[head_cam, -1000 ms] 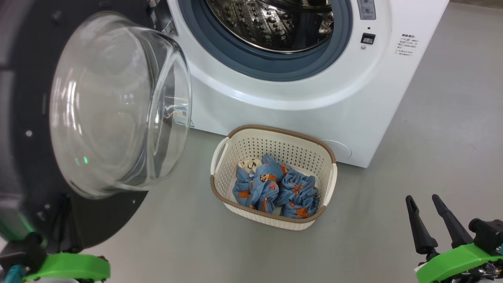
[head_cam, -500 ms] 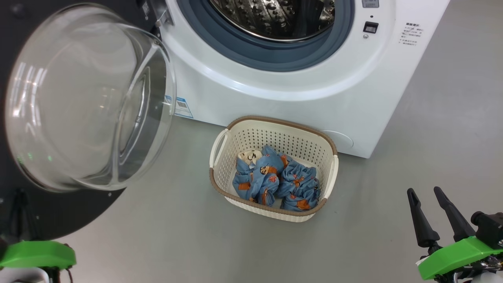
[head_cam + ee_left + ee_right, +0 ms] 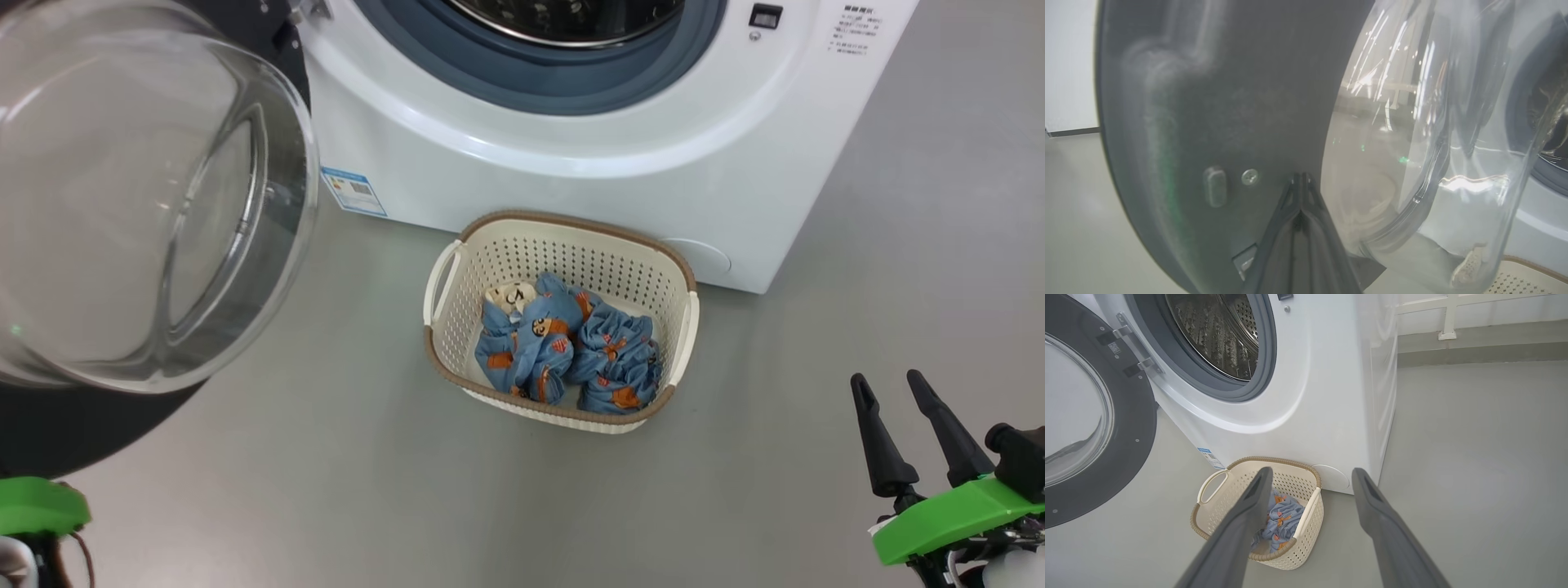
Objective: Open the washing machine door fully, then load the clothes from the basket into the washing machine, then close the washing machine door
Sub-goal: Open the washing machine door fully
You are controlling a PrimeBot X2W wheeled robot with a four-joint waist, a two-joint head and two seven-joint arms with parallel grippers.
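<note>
The washing machine door (image 3: 49, 433) stands open at the left, its clear glass bowl (image 3: 139, 196) bulging toward me. In the left wrist view my left gripper (image 3: 1300, 176) is shut, tips against the door's (image 3: 1216, 102) black inner face. The white washing machine (image 3: 571, 155) shows its grey seal and steel drum (image 3: 1216, 335). On the floor before it sits the cream basket (image 3: 563, 224), holding the two blue printed clothes (image 3: 563, 347). My right gripper (image 3: 886, 378) hangs open and empty at the lower right, well apart from the basket (image 3: 1257, 461) and clothes (image 3: 1282, 522).
A blue label (image 3: 353, 189) sits low on the washer's front, with a round service cover (image 3: 702, 255) behind the basket. Grey floor spreads right of the machine (image 3: 1474, 457). A white rail base (image 3: 1447, 318) stands by the far wall.
The door has swung further left and wider open, uncovering the blue label. My left gripper's green mount slid left with it. The head camera has shifted too. The right gripper stays open.
</note>
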